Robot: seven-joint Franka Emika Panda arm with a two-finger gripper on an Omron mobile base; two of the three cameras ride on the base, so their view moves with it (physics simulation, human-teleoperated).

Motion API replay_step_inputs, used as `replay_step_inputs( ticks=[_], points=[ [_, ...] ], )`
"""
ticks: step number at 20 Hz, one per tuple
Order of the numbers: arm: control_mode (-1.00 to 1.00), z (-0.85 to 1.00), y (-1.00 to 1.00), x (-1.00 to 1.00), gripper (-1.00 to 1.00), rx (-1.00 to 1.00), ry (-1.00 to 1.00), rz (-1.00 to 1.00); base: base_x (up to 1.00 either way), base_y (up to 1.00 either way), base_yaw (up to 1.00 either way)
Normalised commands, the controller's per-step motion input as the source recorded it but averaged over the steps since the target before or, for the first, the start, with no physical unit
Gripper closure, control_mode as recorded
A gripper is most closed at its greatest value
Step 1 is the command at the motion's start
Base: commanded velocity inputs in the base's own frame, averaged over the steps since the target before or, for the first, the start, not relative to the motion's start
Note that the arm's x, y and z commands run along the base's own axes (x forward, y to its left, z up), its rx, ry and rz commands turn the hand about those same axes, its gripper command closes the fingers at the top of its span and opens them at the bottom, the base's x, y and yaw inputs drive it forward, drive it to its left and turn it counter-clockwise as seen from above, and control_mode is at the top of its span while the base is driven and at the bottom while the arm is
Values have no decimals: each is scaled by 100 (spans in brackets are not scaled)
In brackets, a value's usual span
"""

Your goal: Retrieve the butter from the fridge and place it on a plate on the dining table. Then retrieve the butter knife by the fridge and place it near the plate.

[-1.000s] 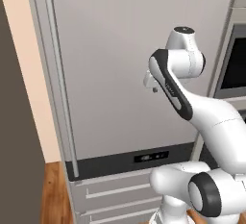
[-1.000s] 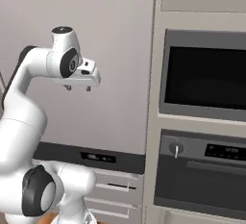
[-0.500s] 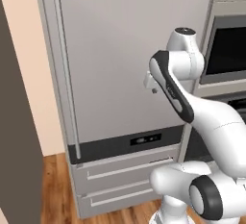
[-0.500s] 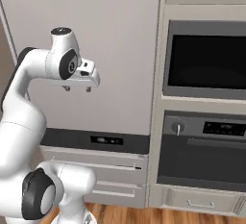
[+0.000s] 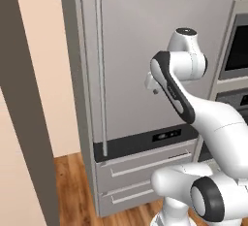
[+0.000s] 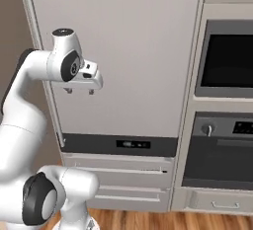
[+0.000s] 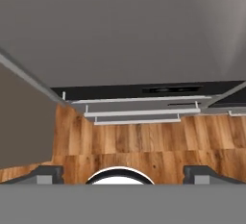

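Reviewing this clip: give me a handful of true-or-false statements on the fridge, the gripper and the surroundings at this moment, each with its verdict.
1. The fridge door is shut. True.
2. The gripper grips the fridge's bar handle. False: it hangs open in front of the door, apart from the handle, holding nothing.
3. Built-in ovens stand beside the fridge. True.
4. The fridge drawers are pulled out. False: they sit closed under the dark band.
5. The floor is white tile. False: it is wood planking.

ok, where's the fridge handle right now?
The handle runs vertically down the fridge door's left edge in the left base view, left of the pincer, above the dark band.
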Motion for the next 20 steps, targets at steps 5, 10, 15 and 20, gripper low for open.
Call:
replay_step_inputs(
  ticks=[5,10,15,20],
  points=[
    [100,0,0,0,-100,0,0,0,-13,49,-16],
    [100,0,0,0,-100,0,0,0,-8,40,-25],
    [100,0,0,0,-100,0,0,0,-27,46,-29],
    [100,0,0,0,-100,0,0,0,-27,48,-26]
  ],
)
